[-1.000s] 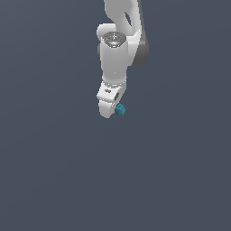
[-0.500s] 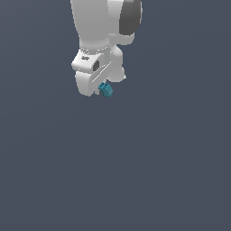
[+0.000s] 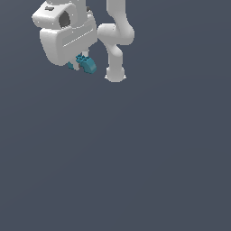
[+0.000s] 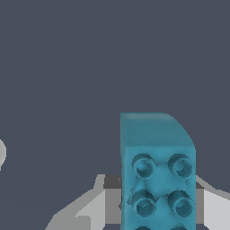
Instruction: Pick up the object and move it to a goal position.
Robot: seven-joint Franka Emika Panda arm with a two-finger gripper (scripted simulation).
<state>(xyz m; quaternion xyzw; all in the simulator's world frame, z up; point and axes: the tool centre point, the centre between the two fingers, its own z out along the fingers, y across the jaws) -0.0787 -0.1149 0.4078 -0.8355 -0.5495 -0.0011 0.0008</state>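
The object is a small teal-blue block with a studded face. It hangs high in the exterior view's upper left, held under the white hand of my gripper, which is shut on it. One white finger shows beside the block; the hand hides the rest. In the wrist view the object fills the lower middle, studs toward the camera, with grey-white fingers on either side of it.
The white arm's links curve down to a round base to the exterior view's right of the hand. A plain dark grey floor spreads below.
The hand with the block has risen and moved toward the exterior view's left, growing larger in frame. The arm's base links have come into view. The grip holds.
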